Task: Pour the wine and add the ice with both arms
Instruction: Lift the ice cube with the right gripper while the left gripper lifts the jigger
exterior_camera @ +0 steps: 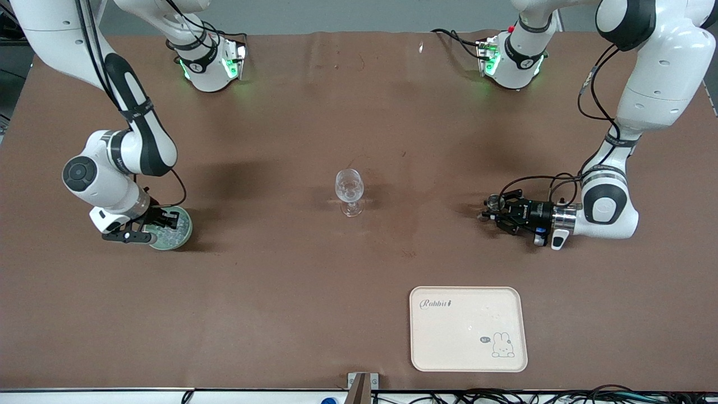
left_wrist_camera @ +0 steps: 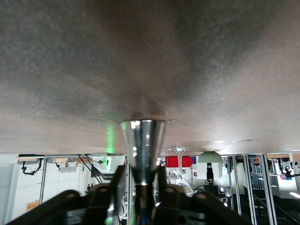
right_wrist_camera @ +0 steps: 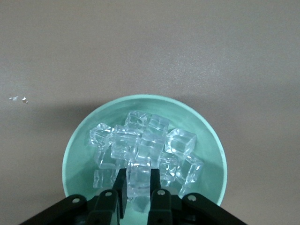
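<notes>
From the front view, we are seeing the right arm's gripper (exterior_camera: 152, 226) reaching down into a green bowl (exterior_camera: 182, 231) at the right arm's end of the table, with ice (exterior_camera: 168, 234) showing in the bowl. A wine glass (exterior_camera: 349, 191) is standing upright near the table's middle, well apart from both grippers. The left arm's gripper (exterior_camera: 492, 209) is lying low and level over the table toward the left arm's end, closing on a small metal cup (exterior_camera: 493, 201). A cream tray (exterior_camera: 468, 329) with a rabbit drawing is sitting nearer to the camera than the glass. In the left wrist view, we are recording the left gripper (left_wrist_camera: 143, 187) closing on the narrow waist of the metal cup (left_wrist_camera: 143, 145), whose flared base is meeting the brown table (left_wrist_camera: 150, 61); the wine glass (left_wrist_camera: 180, 164) is showing small, farther off. In the right wrist view, the right gripper (right_wrist_camera: 138, 185) is sitting inside the green bowl (right_wrist_camera: 75, 154), its fingers (right_wrist_camera: 121, 187) pinching one cube of the ice (right_wrist_camera: 138, 180) on top of the pile.
</notes>
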Available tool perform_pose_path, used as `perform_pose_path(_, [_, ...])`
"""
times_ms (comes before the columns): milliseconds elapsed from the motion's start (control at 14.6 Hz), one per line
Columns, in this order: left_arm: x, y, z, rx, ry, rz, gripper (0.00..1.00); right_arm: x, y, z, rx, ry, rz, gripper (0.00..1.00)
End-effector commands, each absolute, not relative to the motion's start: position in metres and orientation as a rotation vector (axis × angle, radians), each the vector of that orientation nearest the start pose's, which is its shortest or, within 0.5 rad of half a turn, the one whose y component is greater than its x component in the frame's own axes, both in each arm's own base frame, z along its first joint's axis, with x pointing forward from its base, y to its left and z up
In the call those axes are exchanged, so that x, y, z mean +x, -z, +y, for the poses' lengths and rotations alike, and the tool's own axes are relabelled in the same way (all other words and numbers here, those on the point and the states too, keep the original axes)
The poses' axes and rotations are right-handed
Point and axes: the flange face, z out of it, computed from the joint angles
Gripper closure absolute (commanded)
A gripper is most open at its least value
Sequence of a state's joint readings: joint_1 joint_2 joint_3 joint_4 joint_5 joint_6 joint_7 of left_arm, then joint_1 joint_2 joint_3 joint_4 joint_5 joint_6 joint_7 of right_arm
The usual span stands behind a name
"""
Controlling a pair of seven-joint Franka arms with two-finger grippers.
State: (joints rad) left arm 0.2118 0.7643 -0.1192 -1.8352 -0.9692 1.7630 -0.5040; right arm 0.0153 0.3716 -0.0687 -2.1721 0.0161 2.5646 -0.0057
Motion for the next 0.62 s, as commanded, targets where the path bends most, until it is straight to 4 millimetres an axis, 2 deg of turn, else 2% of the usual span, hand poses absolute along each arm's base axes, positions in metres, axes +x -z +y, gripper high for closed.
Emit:
perform_pose_path(0, [0.571, -0.114, -0.022, 1.746, 1.120, 1.251, 0.89, 0.563, -0.233, -0.026, -3.147, 0.052, 0.111, 0.95])
perform_pose_path(137, [0.574, -0.118, -0.024, 1.745, 1.118, 1.252, 0.99, 0.568, -0.271, -0.025, -3.142, 0.059, 0.109, 0.95])
perform_pose_path(274, [0.581, -0.128, -0.035, 1.750, 1.112, 1.226, 0.99, 0.573, -0.326, -0.023, -3.133, 0.013, 0.126, 0.96])
perform_pose_path(342, [0.586, -0.133, -0.037, 1.752, 1.105, 1.221, 0.99, 0.578, -0.358, -0.024, -3.130, -0.011, 0.124, 0.96])
perform_pose_path(548, [0.597, -0.147, -0.060, 1.709, 1.114, 1.208, 0.99, 0.586, -0.458, -0.026, -3.127, -0.078, 0.114, 0.96])
